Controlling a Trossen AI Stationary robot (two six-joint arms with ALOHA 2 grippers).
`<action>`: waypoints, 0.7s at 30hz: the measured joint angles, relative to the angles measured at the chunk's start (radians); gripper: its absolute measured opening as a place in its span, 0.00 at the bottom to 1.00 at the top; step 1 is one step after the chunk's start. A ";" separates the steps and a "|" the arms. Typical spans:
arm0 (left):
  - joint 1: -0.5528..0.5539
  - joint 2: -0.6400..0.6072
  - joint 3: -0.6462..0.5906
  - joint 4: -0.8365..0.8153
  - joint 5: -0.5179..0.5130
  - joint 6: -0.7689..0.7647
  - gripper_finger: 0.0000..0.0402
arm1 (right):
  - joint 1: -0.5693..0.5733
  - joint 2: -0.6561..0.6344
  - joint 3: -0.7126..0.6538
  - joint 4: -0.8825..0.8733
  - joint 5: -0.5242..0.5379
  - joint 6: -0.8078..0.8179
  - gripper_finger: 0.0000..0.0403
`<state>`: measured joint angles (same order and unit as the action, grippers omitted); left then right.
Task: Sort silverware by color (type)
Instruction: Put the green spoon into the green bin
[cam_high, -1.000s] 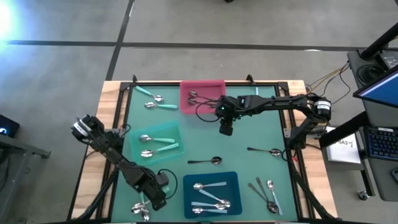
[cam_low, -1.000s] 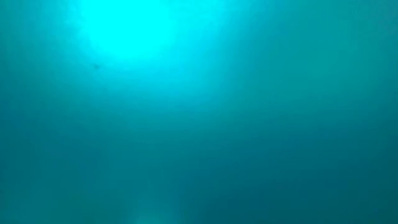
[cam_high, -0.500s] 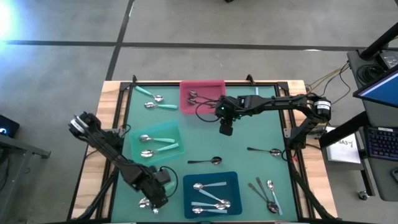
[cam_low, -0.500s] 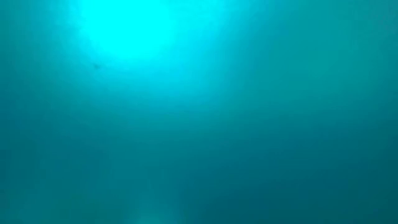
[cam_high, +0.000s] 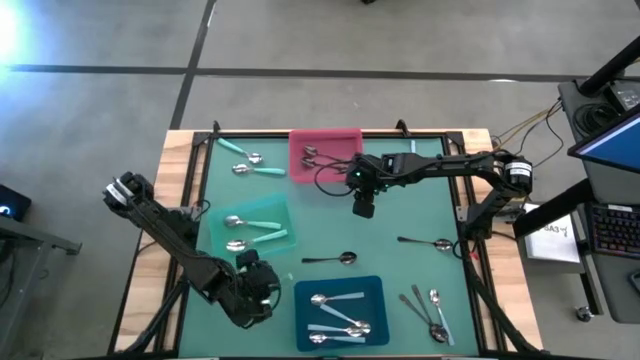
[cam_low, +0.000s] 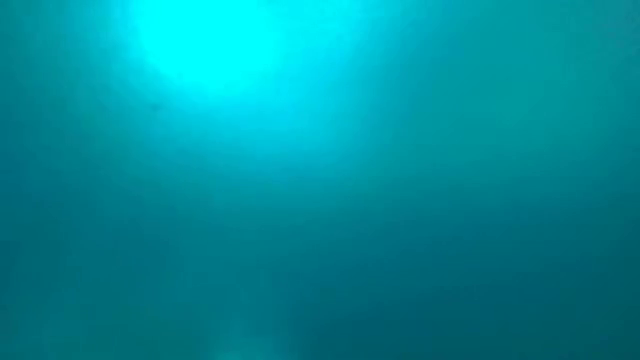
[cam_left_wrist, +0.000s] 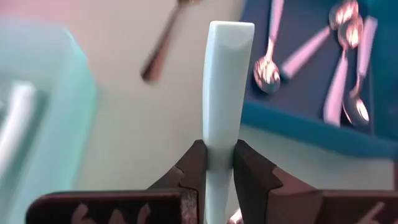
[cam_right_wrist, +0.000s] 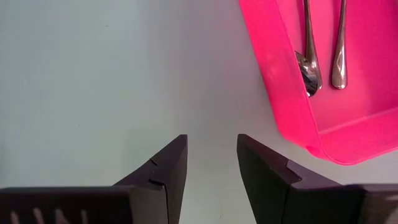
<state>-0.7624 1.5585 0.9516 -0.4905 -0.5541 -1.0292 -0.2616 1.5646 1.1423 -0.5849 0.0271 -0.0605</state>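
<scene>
My left gripper (cam_high: 258, 290) is over the table's near left, between the mint tray (cam_high: 250, 225) and the blue tray (cam_high: 340, 310). It is shut on a spoon with a pale mint-green handle (cam_left_wrist: 225, 81); the bowl is hidden behind the fingers. Two mint-handled spoons lie in the mint tray, several pale-blue-handled spoons (cam_high: 338, 312) in the blue tray, and three dark spoons (cam_right_wrist: 323, 43) in the pink tray (cam_high: 325, 150). My right gripper (cam_high: 363, 208) hangs open over bare mat beside the pink tray. The low view shows only a teal blur. My left gripper pinches the mint spoon's handle (cam_left_wrist: 219, 155) by its two long edges between its two fingers (cam_left_wrist: 193, 168). The handle runs forward along the fingers, and its squared free end (cam_left_wrist: 230, 34) sticks far past their tips. The spoon is lifted clear of the mat.
Two mint-handled spoons (cam_high: 248, 160) lie loose at the far left. Dark spoons lie loose at mid-table (cam_high: 335, 258), at the right (cam_high: 425, 242) and in a cluster at the near right (cam_high: 428, 312). A raised black frame (cam_high: 190, 200) edges the green mat.
My left gripper has risen from the table's near left corner and gone toward the blue tray, rolling its wrist as it went. The mint-handled spoon has come up off the mat with it.
</scene>
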 joint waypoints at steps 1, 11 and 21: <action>-0.003 -0.002 0.000 0.000 -0.028 0.004 0.10 | 0.000 0.000 0.000 0.000 0.000 0.000 0.33; -0.064 -0.006 0.000 0.075 -0.210 0.001 0.10 | 0.000 0.000 0.000 0.000 0.000 0.000 0.33; -0.076 -0.050 0.000 0.045 -0.404 0.215 0.10 | 0.000 0.000 0.000 0.000 0.000 0.000 0.33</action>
<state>-0.8387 1.5089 0.9520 -0.4452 -0.9584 -0.8146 -0.2619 1.5646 1.1423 -0.5846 0.0273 -0.0605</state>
